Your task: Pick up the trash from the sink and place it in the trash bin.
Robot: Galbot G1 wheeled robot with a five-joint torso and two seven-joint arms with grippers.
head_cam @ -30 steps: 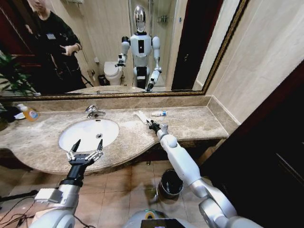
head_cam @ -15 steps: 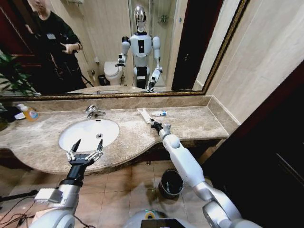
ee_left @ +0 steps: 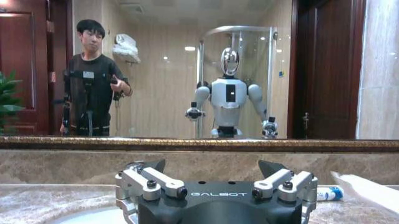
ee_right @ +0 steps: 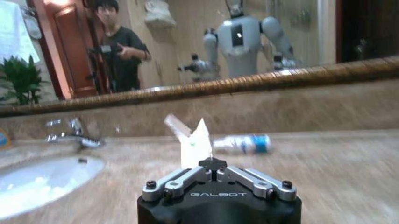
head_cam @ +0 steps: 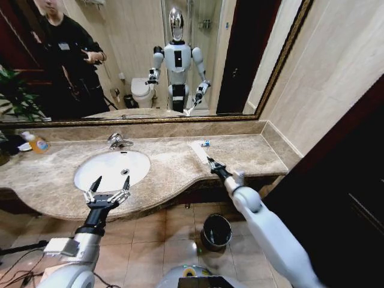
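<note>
Since the earlier frame, the right tool (head_cam: 211, 162) has drawn back toward the tabletop's (head_cam: 252, 157) front edge and to the robot's right, carrying the flat white packet (ee_right: 198, 145) clamped between its closed tips. Left behind, the white-and-blue tube (head_cam: 205, 143) lies near the mirror wall. Below the tabletop edge, the dark trash bin (head_cam: 216, 231) stands on the tiled floor. At the near rim of the white sink (head_cam: 111, 168), the left tool (head_cam: 108, 191) hovers, its fingers spread apart.

Orange-liquid bottle (head_cam: 37, 143) beside plant (head_cam: 13, 99)
</note>
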